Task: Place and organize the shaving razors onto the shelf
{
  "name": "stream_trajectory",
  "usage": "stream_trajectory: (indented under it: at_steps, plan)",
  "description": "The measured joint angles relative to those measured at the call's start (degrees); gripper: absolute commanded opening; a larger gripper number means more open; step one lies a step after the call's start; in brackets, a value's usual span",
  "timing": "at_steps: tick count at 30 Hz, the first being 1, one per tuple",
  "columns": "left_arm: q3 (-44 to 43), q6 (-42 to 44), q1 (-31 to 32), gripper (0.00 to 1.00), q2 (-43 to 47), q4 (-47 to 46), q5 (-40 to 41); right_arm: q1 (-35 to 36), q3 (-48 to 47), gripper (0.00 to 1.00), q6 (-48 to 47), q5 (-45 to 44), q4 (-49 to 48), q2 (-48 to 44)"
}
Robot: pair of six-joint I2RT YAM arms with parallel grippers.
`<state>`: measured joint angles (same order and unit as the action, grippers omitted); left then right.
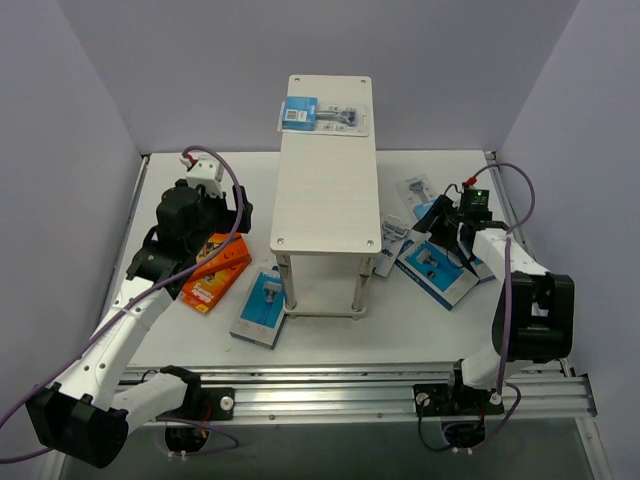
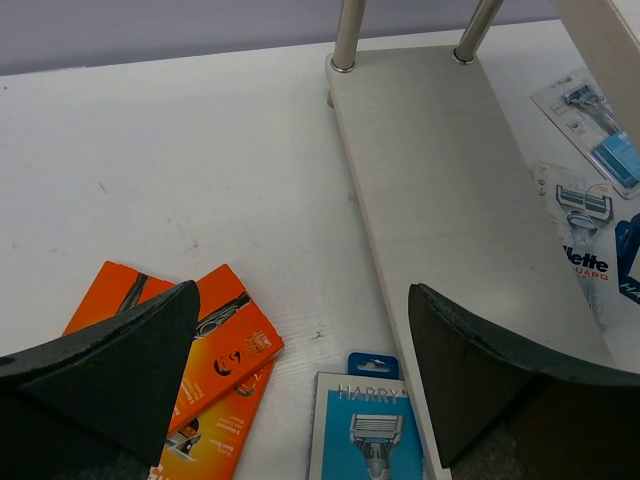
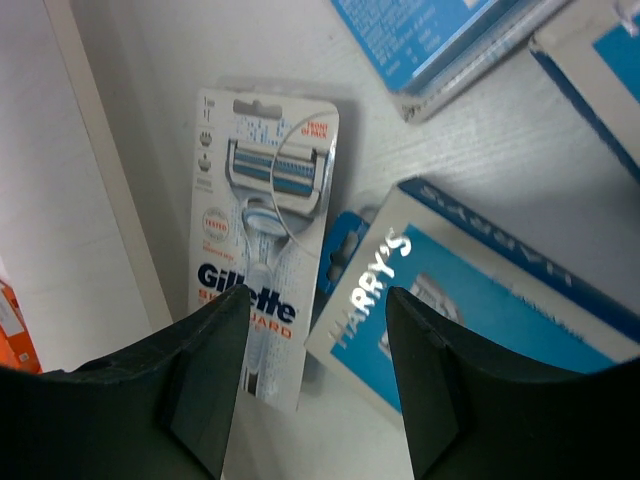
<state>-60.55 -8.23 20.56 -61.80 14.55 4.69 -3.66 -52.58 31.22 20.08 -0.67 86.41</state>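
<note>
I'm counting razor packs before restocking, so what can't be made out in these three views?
Top view: the top of the shelf hides its lower tier; the left arm covers part of the orange boxes.
Left wrist view: the Harry's box is cut off by the bottom edge.
Right wrist view: the right hand hides a lower corner of the Gillette pack; the blue pack at the top is cut by the edge.

the shelf [image 1: 325, 180] has a pale wood-grain top, matt and smooth; its legs [image 2: 349, 35] are bright polished metal. the orange boxes [image 2: 225, 340] look like printed card with a slight sheen. the gillette pack [image 3: 262, 230] is clear glossy plastic over card, and the harry's box [image 3: 470, 300] is glossy card catching glare. the table [image 2: 170, 170] is white, matt and faintly scuffed. the fingers [image 2: 110, 370] of the left gripper [image 2: 302, 295] are matt black, finely grained plastic.
</note>
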Motion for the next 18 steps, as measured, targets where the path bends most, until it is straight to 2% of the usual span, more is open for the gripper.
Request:
stream_trajectory:
  at_steps: [11, 18]
  plan:
    - [0.0, 1.0, 0.5, 0.94, -0.4, 0.3, 2.3, 1.1, -12.2, 0.52, -3.5, -0.3, -2.2, 13.6]
    - [-0.3, 1.9, 2.0, 0.94, -0.9, 1.3, 4.0, 2.6, -15.0, 0.49, -5.5, -0.6, -2.1, 19.7]
